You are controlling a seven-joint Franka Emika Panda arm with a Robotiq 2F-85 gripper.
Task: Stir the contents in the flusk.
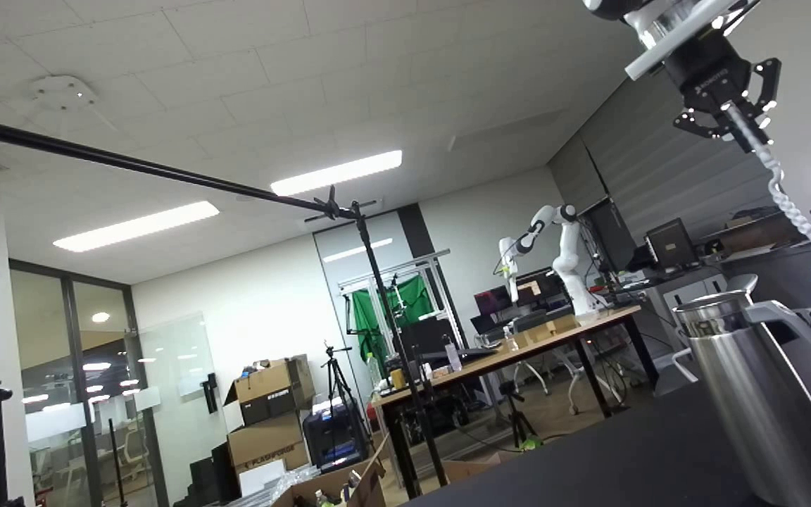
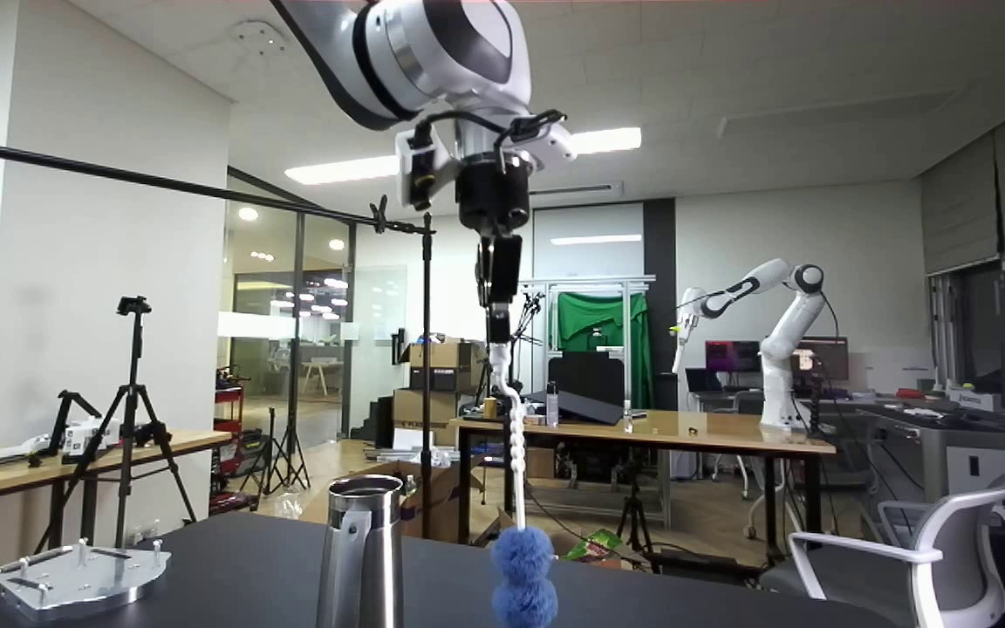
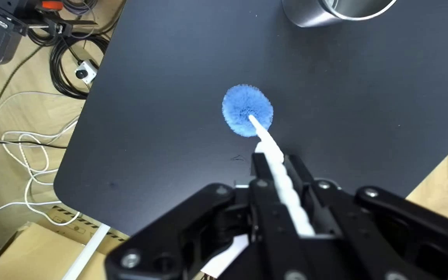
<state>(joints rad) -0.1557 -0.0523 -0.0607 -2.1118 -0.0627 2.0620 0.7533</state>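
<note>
- Gripper (image 2: 499, 327): fingers (image 3: 265, 206) are drawn nearly together; the narrow space between them is filled by the white twisted stem (image 2: 517, 445) of a brush (image 2: 520, 493), which is held firmly.
- Brush is carried head downward, close to upright in an exterior view.
- Blue fluffy head (image 2: 523, 558): two rounded tufts are seen, one above the other. Whether the tabletop is touched by it cannot be told.
- Flask (image 1: 768, 415), brushed steel with side handle, is stood upright on the black table (image 3: 161, 128); partly cut off at the top edge of the wrist view, where some of its interior is shown.
- Brush head is positioned outside the flask, to one side; tabletop is seen between the two from the wrist.
- Silver metal plate with short posts (image 2: 84, 576) is set at far left in an exterior view.
- Background: a second white arm (image 2: 795, 323) is mounted on a wood-topped table (image 2: 721, 429); a grey chair (image 2: 965, 558) is placed near.
</note>
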